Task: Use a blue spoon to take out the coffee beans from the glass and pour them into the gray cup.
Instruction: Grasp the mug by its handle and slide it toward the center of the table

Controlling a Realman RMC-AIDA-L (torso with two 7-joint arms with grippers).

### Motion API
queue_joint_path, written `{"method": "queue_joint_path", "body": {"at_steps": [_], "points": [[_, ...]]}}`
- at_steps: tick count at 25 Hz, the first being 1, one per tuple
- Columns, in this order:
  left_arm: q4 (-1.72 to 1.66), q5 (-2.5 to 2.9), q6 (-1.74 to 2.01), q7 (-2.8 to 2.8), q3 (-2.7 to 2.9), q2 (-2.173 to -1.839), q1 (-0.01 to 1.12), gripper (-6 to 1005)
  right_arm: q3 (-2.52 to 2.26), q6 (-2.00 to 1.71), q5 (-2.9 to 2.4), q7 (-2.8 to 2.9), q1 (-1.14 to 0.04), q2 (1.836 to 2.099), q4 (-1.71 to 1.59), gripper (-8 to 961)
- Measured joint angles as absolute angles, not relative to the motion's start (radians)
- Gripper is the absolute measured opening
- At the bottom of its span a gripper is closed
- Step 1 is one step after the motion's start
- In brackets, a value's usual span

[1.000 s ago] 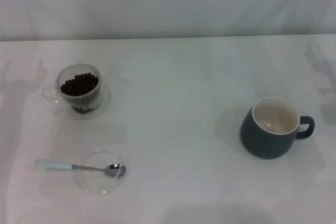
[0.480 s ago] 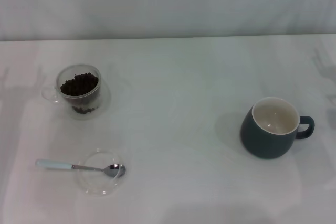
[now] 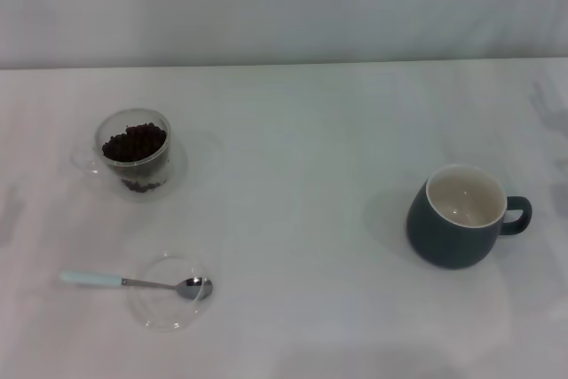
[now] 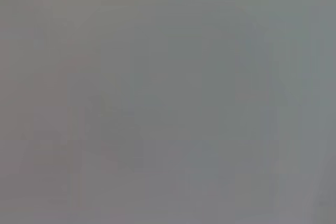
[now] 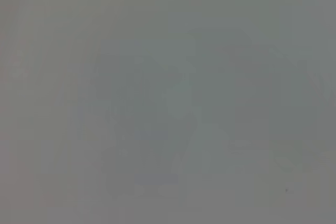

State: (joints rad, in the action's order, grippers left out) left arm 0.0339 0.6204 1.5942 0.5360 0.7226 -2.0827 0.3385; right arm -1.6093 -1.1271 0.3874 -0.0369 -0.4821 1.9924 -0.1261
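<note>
Four objects lie on the white table [image 3: 293, 130], and none has shifted over the last second. On a clock face laid over the head view, the small clear double-walled glass cup [image 3: 133, 155] stands at ten o'clock, with its heap of dark brown coffee beans [image 3: 134, 142] untouched inside. The teaspoon with a shiny metal bowl and pale blue handle [image 3: 133, 282] lies at eight o'clock. Its bowl rests in a flat, shallow, clear glass dish [image 3: 167, 311] and its handle points toward nine o'clock, out over the bare tabletop. The rounded dark blue-gray ceramic mug with a cream-white inside [image 3: 453, 239] sits at four o'clock, well apart from the rest, upright and apparently empty.

The only change is in the faint grey shadows. The one at nine o'clock [image 3: 9, 210] now lies lower along the table edge than a second ago, and the one at two o'clock [image 3: 546, 99] has thinned.

Neither gripper appears in the head view, and both wrist views show only featureless grey, but the right hand is wide open; whether the left hand is wide or narrow cannot be told.

The shifting shadows suggest that the arms are moving out of sight. The task itself is judged not yet begun, and taking up the spoon by its handle comes first.
</note>
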Motion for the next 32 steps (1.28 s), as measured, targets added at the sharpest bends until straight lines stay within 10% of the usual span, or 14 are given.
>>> {"method": "queue_joint_path", "body": {"at_steps": [32], "points": [[-0.137,0.577,1.576,0.55,0.711,-2.052,0.106,875,-1.709,-1.175,-0.028,0.388,0.077,1.969,-0.505,792]]}}
